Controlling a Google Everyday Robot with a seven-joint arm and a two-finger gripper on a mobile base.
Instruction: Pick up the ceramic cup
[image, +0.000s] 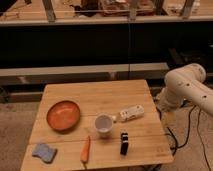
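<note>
The ceramic cup (104, 125) is a small white glossy mug standing upright near the middle front of the wooden table (95, 95), its small handle pointing right. My white arm (186, 86) is bent beside the table's right edge and runs out of the frame on the right. My gripper itself is in view, well away from the cup.
An orange plate (63, 115) lies left of the cup. A white power strip (131, 113) lies just right of it. A carrot (85, 149), a small black object (124, 143) and a blue sponge (44, 152) lie along the front edge. Dark shelving runs behind the table.
</note>
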